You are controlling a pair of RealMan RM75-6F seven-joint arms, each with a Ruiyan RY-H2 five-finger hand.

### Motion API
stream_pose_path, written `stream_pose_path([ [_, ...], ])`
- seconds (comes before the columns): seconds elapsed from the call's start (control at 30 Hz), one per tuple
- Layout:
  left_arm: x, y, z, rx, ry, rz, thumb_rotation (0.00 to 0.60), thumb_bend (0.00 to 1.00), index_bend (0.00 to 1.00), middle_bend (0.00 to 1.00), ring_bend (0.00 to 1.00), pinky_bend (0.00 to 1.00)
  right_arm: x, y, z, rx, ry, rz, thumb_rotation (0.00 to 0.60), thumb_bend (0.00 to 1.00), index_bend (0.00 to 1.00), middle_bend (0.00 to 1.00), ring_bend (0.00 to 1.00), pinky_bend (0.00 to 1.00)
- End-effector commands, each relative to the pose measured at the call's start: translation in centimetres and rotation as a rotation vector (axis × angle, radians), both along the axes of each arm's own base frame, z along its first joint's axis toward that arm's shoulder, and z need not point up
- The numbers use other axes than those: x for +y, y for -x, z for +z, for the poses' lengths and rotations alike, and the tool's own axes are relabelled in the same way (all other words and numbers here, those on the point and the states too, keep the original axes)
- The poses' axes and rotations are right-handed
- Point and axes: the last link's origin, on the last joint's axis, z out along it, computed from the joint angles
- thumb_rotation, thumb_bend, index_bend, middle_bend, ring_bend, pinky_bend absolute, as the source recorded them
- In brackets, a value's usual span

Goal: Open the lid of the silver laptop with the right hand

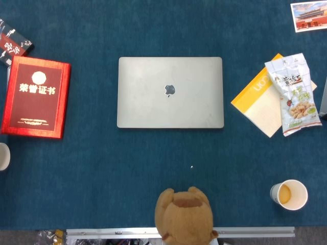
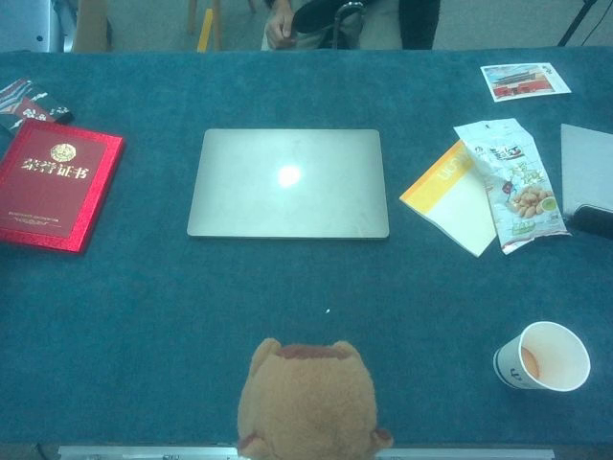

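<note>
Centrally, silver laptop (image 1: 170,92) flat on blue bench (image 1: 127,158), lid closed, bare cloth along every edge, red certificate (image 1: 36,97) left, snack bag (image 1: 294,93) right, neither hand visible.

A red certificate folder (image 1: 36,97) with gold lettering lies flat on the blue table cover (image 1: 102,168) at the left, with a dark printed packet (image 1: 13,47) just beyond its far corner. At the right, a snack bag (image 1: 294,92) rests partly on a yellow and white booklet (image 1: 258,102), a postcard (image 1: 309,15) sits in the far corner, and a paper cup (image 1: 289,194) stands upright near the front. A brown plush bear (image 1: 184,214) sits at the front edge in the middle, seen from behind.
</note>
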Motion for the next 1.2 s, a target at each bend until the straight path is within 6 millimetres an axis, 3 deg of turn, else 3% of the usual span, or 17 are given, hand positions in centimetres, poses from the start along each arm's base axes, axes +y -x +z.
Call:
stream_pose_path([
  [0.03,0.0,0.0,0.1,-0.001,0.000,0.000,0.505,0.44,0.17,0.11,0.06,0.06,0.0,0.1,-0.1,-0.004,-0.002,-0.002,0.600,0.29,0.08,0.18,0.00,0.00],
  [0.67,-0.4,-0.3,0.9,-0.002,-0.004,-0.011,0.504,0.44,0.17,0.11,0.06,0.06,-1.3,-1.9,-1.3,-0.024,-0.075,0.084,0.600,0.29,0.08,0.18,0.00,0.00],
  [0.97,0.0,-1.1,0.8,0.005,0.020,-0.033,0.505,0.44,0.17,0.11,0.06,0.06,-4.0,-5.8,-4.7,-0.095,-0.253,0.199,0.600,0.10,0.08,0.18,0.00,0.00],
  [1.2,-0.2,-1.2,0.5,0.001,0.025,-0.030,0.502,0.44,0.17,0.11,0.06,0.06,-6.2,-9.9,-9.3,-0.120,-0.409,0.306,0.600,0.04,0.08,0.18,0.00,0.00],
])
